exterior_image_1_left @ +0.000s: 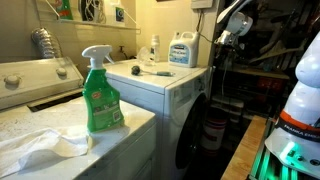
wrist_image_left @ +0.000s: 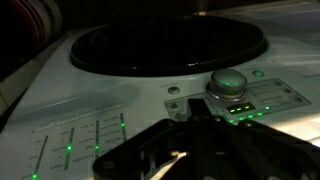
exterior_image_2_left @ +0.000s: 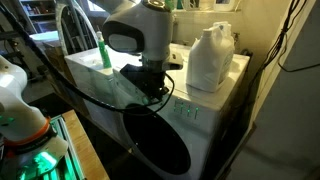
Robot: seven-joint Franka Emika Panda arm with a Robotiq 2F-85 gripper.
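Both exterior views face the washer (exterior_image_1_left: 172,92) from opposite sides; wrist close above.

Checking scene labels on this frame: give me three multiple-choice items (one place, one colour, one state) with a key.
1. Where does the white jug stand?
A. on top of the washer
B. on the floor
C. inside the drum

2. What colour are the lit panel lights beside the knob?
A. red
B. green
C. blue

3. How is the spray bottle posed?
A. lying on its side
B. upside down
C. upright

Key:
1 A, an exterior view shows it on the machine's top.
2 B, they glow green in the wrist view.
3 C, it stands with its nozzle at the top in an exterior view.
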